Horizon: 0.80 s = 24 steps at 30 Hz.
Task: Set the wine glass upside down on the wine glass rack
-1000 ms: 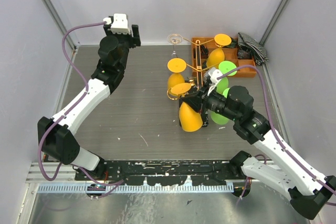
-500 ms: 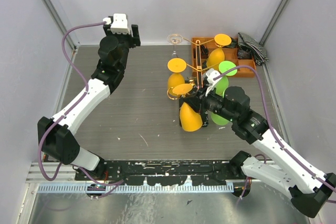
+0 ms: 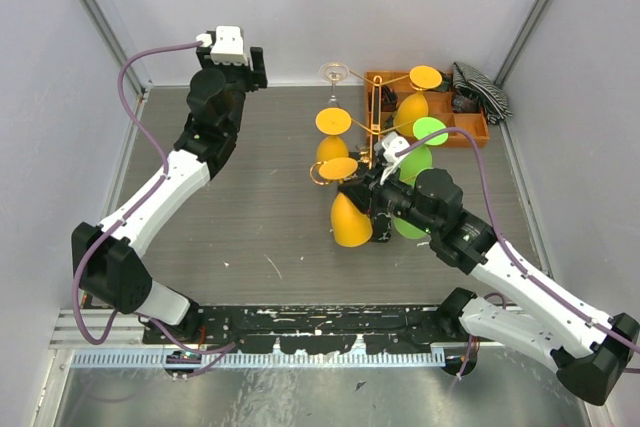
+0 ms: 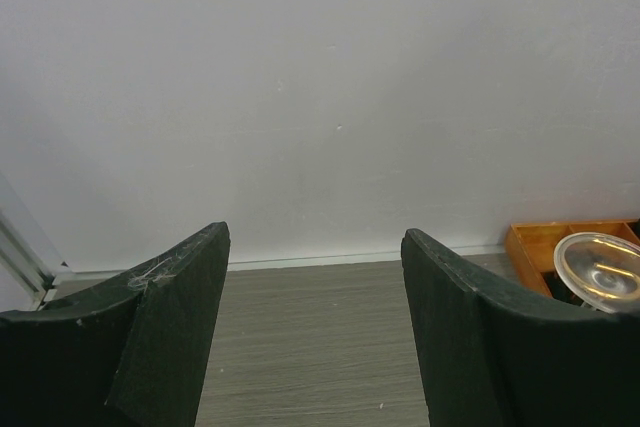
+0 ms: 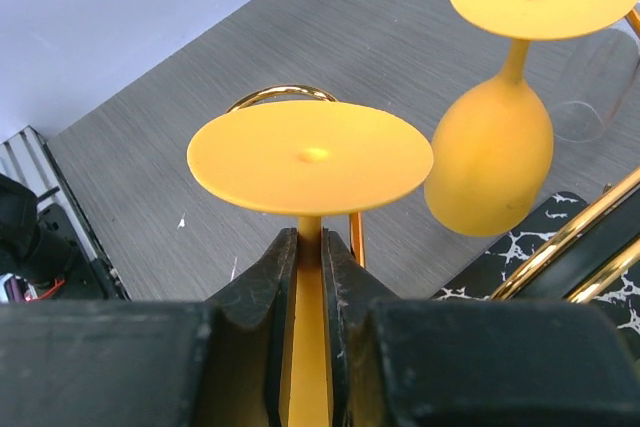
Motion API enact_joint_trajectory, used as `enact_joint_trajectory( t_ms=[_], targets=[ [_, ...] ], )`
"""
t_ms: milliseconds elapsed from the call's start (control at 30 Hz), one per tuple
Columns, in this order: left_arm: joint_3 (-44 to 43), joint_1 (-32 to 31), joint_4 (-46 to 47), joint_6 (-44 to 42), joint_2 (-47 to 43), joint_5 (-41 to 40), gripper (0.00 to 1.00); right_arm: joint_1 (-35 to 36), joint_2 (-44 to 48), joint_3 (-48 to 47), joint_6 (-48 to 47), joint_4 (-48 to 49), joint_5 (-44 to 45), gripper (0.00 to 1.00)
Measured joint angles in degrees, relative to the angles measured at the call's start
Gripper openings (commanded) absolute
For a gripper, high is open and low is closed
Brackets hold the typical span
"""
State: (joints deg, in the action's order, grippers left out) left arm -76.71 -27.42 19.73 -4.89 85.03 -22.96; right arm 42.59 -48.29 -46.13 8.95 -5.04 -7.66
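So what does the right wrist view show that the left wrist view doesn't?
Only the right wrist: the right jaws shut on the stem of an upside-down orange plastic wine glass, a second orange wine glass inverted beside it, and the gold wire wine glass rack with its marbled base.
Only the left wrist: the left jaws open and empty, and a corner of the orange compartment tray.
Both: the grey wood-grain tabletop, the pale wall, and a clear wine glass, faint in the right wrist view.

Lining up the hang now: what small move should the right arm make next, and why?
Probably ease the orange wine glass forward so its stem slides into the rack's gold curled arm: the right gripper clamps the stem, foot up, that loop just beyond.
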Motion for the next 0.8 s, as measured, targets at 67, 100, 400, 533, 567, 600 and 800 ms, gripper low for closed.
enact_joint_trajectory(
  t_ms=[67, 100, 400, 533, 567, 600, 800],
  targets=[
    [0.15, 0.0, 0.11, 0.0, 0.0, -0.07, 0.76, 0.22, -0.15, 0.76, -0.02, 1.81, 0.59, 0.01],
    [0.2, 0.0, 0.15, 0.0, -0.02, -0.09, 0.76, 0.35, -0.35, 1.07, -0.07, 2.58, 0.96, 0.01],
    [0.42, 0.0, 0.13, 0.0, 0.0, -0.13, 0.76, 0.55, -2.75, 1.66, -2.78, 7.08, 4.11, 0.01],
    [0.74, 0.0, 0.2, 0.0, -0.02, -0.15, 0.76, 0.59, -5.07, 1.18, -4.74, 9.38, 5.55, 0.01],
    [0.81, 0.0, 0.13, 0.0, -0.02, -0.17, 0.76, 0.59, -5.51, 1.01, -5.03, 9.66, 5.79, 0.01],
    [0.85, 0.0, 0.13, 0.0, -0.02, -0.17, 0.77, 0.59, -6.01, 0.76, -5.35, 9.9, 5.99, 0.01],
    [1.2, 0.02, 0.37, -0.26, -0.04, -0.52, 0.77, 0.79, -7.65, 0.02, -5.66, 10.78, 6.27, 0.01]
  ],
)
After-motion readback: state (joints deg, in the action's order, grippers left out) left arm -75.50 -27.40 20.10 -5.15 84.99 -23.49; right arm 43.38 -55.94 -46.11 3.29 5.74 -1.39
